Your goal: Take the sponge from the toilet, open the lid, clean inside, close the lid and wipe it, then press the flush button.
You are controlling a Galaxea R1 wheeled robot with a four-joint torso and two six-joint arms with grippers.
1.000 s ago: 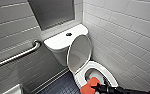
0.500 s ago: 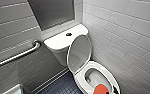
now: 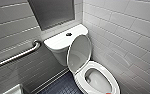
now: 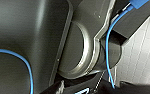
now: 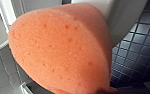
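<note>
The sponge (image 5: 58,50) looms large and orange before the right wrist camera, off the toilet (image 3: 62,56) and in the air with dark floor tiles (image 5: 141,50) behind it. From that I judge the right hand (image 5: 102,91) to be closed on it. In the head view an orange sliver of it peeks in at the bottom edge, right of centre, by the front of the seat (image 3: 98,65). The lid (image 3: 78,53) stands raised mid-frame, leaning back on the tank (image 3: 58,42), with the bowl (image 3: 98,80) open at lower right. The sponge looks light, porous and squashy (it will give rather than slip). A pinch across its narrower end should hold, though gripped too near an edge it may fold free when pressed on wet ceramic. The left hand's state I cannot tell
</note>
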